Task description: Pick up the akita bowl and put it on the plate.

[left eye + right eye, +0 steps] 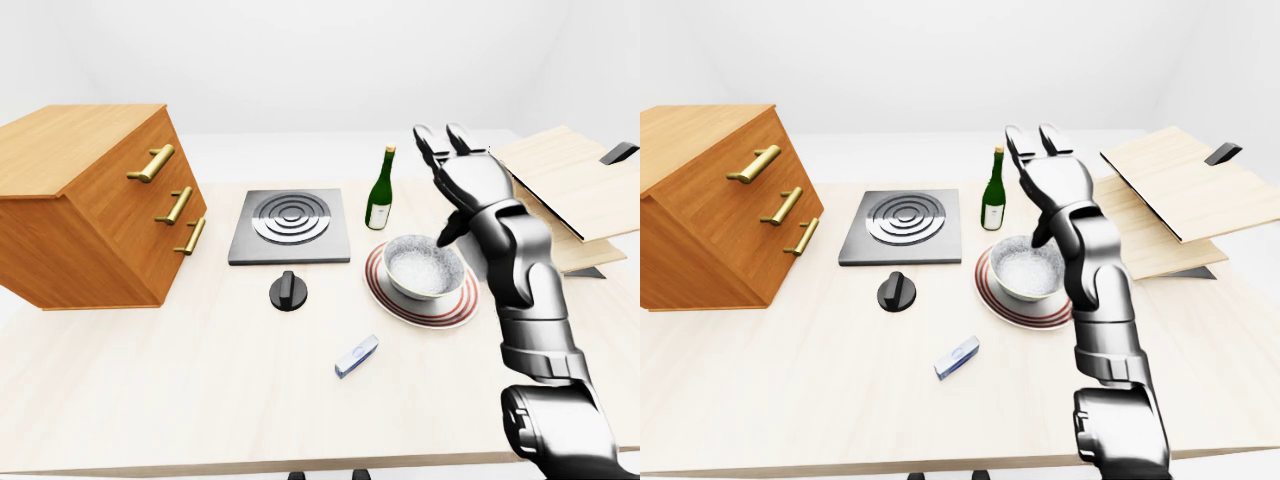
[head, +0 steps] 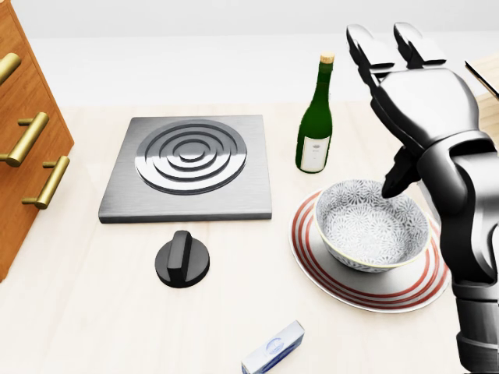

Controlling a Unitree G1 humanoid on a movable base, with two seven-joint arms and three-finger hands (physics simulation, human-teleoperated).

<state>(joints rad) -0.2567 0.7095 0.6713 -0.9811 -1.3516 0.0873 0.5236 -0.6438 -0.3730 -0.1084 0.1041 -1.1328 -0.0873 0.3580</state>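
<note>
Pale wooden table [image 2: 93, 312], white room. Our right hand [image 2: 421, 101] held its fingers [image 2: 366, 47] wide above the bowl [image 2: 370, 226] on the plate [image 2: 327, 269]; the bottle [image 2: 315, 117] label was unreadable.

The pale bench [image 1: 200, 370] carries a drawer chest [image 1: 90, 210] at the left-eye view's left and boards [image 1: 570, 190] at its right. Between them lie a steel hob [image 2: 187, 167], a black knob [image 2: 182, 261], a green bottle [image 2: 315, 125], the striped plate [image 2: 327, 276] and a small box [image 2: 273, 348].

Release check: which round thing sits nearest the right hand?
The akita bowl, on the striped plate below the open right hand; knob and burner lie farther left.
</note>
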